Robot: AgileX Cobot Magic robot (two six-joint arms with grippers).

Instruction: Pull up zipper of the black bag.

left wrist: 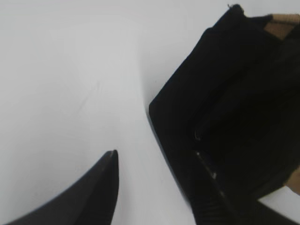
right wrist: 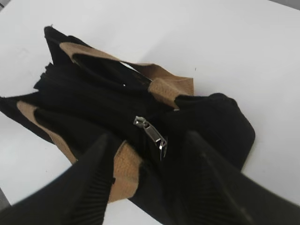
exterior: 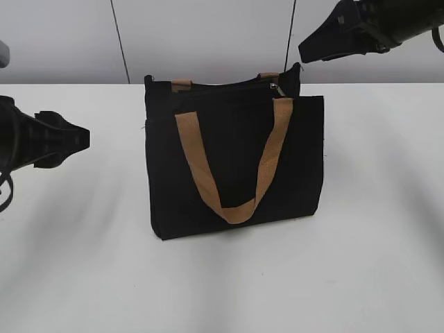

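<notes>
The open right tool (right wrist: pixel 150 183) hovered at 1 o'clock of the zipper (right wrist: pixel 151 132) and needed to close squarely on its tab, while the open left tool (left wrist: pixel 157 185) should steady the black bag (exterior: pixel 236 159).

Bag (exterior: pixel 236 166) on table (exterior: pixel 374 263); zipper (exterior: pixel 276 89) at its top right.

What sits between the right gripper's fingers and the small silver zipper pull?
Nothing. In the right wrist view the open right gripper hangs above the silver zipper pull on the black fabric bag, with only zipper strip fabric below.
</notes>
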